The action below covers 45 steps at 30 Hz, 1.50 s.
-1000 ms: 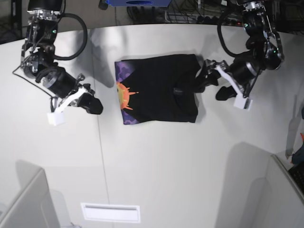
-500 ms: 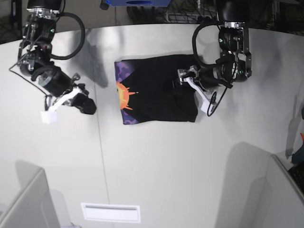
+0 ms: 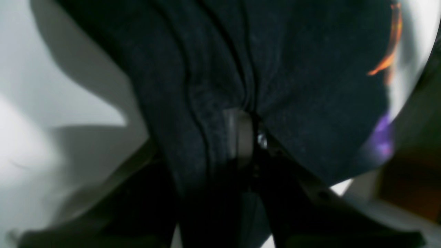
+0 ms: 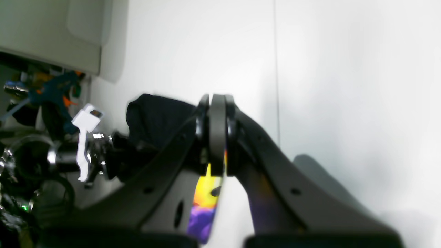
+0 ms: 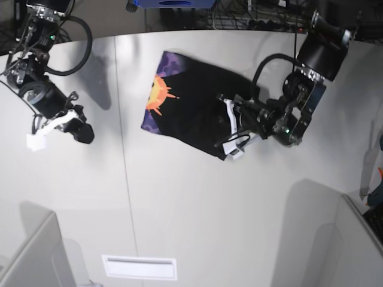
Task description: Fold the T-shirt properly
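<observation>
The black T-shirt (image 5: 191,110) lies folded and skewed on the white table (image 5: 191,209), with its orange sun and purple print (image 5: 157,95) at the left end. My left gripper (image 5: 228,124) is shut on the shirt's right edge. In the left wrist view black cloth (image 3: 303,86) bunches between the closed fingers (image 3: 241,137). My right gripper (image 5: 82,133) is shut and empty, well to the left of the shirt. In the right wrist view the right gripper (image 4: 217,137) has its fingers pressed together, with the shirt (image 4: 155,117) beyond them.
A table seam (image 5: 127,179) runs front to back left of the shirt. Grey partitions stand at the front left (image 5: 30,257) and front right (image 5: 359,239). A white plate (image 5: 139,267) is set in the table's front. Cables and gear (image 5: 251,15) lie behind the table.
The left gripper has closed on the shirt's right edge and pulled it toward the front right. The shirt has turned, its print end swinging back. The right arm has drawn away to the left.
</observation>
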Available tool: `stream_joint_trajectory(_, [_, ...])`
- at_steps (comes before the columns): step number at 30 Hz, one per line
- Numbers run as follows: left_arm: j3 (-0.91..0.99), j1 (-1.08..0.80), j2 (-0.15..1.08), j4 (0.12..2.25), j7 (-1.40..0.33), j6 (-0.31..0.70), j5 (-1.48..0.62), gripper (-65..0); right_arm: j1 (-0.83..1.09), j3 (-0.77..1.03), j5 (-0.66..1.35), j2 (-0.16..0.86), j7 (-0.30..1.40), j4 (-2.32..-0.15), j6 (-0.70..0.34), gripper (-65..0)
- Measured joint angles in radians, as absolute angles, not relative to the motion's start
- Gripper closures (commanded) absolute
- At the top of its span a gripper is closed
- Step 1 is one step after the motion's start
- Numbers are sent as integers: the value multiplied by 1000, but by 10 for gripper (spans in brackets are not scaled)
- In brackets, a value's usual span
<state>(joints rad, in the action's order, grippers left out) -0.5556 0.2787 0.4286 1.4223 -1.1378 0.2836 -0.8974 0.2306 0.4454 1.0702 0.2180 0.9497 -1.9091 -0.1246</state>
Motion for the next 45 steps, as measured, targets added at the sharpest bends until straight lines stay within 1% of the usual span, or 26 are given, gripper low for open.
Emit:
stream_joint_trajectory(3, [-854,464,496,1449,-1137,287,-817,0,231,476,1068,212,962,-1909,-125,0])
stream_joint_trajectory(6, [-1125,614,489,1493,-1139,284,-669,0,253,490,1072,210,954,-1909,-125,0])
stream_joint_trajectory(7, [-1192,644,483,1513,-1139,284,-615,0,262,496,1070,209,958,-1909,-125,0])
stream_joint_trajectory(9, [-1252,651,474,1559,-1135,284,-510,0,275,517,1069,209,964,-1909,-125,0])
stream_joint_trajectory(11, [-1276,644,456,1589,-1128,285,-409,0,281,545,1071,204,957,-1909,-125,0])
stream_joint_trajectory(13, [-1293,642,436,1594,-1087,299,-330,0,286,585,1071,178,958,-1909,-125,0])
stream_joint_trajectory(14, [-1305,644,422,1594,-1071,326,-293,0,294,601,1071,168,962,-1909,-125,0])
stream_joint_trajectory(16, [-1313,645,401,1592,-1054,395,-263,0,314,635,1069,158,961,-1909,-125,0])
stream_joint_trajectory(18, [-1312,630,382,1592,-1042,422,-229,0,329,648,1067,160,960,-1909,-125,0])
stream_joint_trajectory(21, [-1314,607,354,1588,-1043,424,-162,0,334,647,1070,159,961,-1909,-125,0])
stream_joint_trajectory(32, [-1309,602,339,1588,-1047,424,-162,0,336,646,1067,150,957,-1909,-124,0])
stream_joint_trajectory(35, [-1316,627,339,1588,-1047,432,-179,0,335,646,1067,150,958,-1909,-125,0])
stream_joint_trajectory(36, [-1316,632,339,1588,-1047,434,-180,-18,333,646,1067,150,958,-1909,-125,0])
stream_joint_trajectory(39, [-1311,639,338,1589,-1047,434,-170,-239,330,641,1067,150,958,-1909,-125,0])
stream_joint_trajectory(41, [-1314,654,337,1589,-1047,434,-173,-370,331,640,1067,150,958,-1909,-125,0])
stream_joint_trajectory(43, [-1311,667,332,1589,-1051,434,-165,-487,330,640,1067,150,958,-1909,-125,0])
stream_joint_trajectory(45, [-1310,670,321,1589,-1068,434,-165,-558,331,640,1067,150,958,-1909,-125,0])
